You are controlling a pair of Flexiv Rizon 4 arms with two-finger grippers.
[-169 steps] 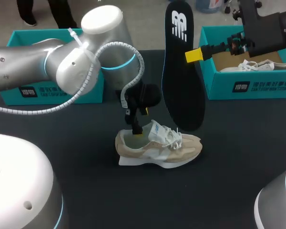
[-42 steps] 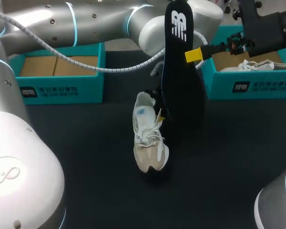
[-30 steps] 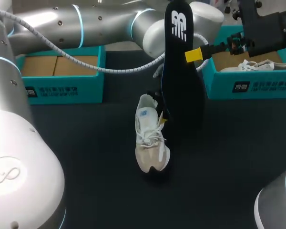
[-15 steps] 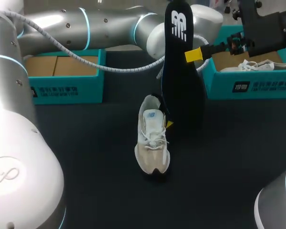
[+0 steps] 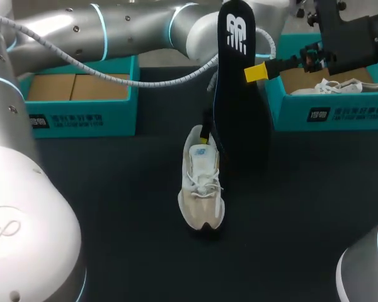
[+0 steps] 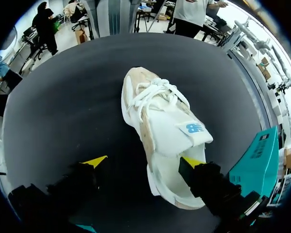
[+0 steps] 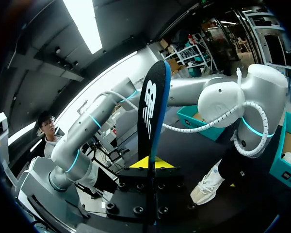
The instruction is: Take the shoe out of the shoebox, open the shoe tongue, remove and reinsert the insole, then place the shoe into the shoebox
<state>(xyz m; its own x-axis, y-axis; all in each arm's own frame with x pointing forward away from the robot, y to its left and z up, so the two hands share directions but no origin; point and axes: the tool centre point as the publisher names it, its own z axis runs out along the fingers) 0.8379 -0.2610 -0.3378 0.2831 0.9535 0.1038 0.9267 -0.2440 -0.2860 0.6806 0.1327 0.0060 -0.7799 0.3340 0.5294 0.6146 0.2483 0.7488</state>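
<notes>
Beige-and-white lace-up sneaker (image 5: 201, 189): sitting upright on the black table (image 5: 126, 189), out of both boxes. The toe is pointing at the head camera and the white tongue with its little blue logo is sticking up.
Left gripper (image 6: 144, 162): hanging over the heel end, fingers spread wide. One yellow tip is poking at the sneaker's opening behind the tongue, the other is sitting out to the side, clear of it.
Right gripper (image 5: 258, 72): pinching the long black insole with a white logo (image 5: 239, 94), holding it upright just beyond the sneaker.
Left teal cardboard shoebox (image 5: 82, 119): sitting at the table's far left.
Right teal cardboard shoebox (image 5: 327, 113): sitting far right, with a second pale shoe (image 5: 340, 87) lying inside.
</notes>
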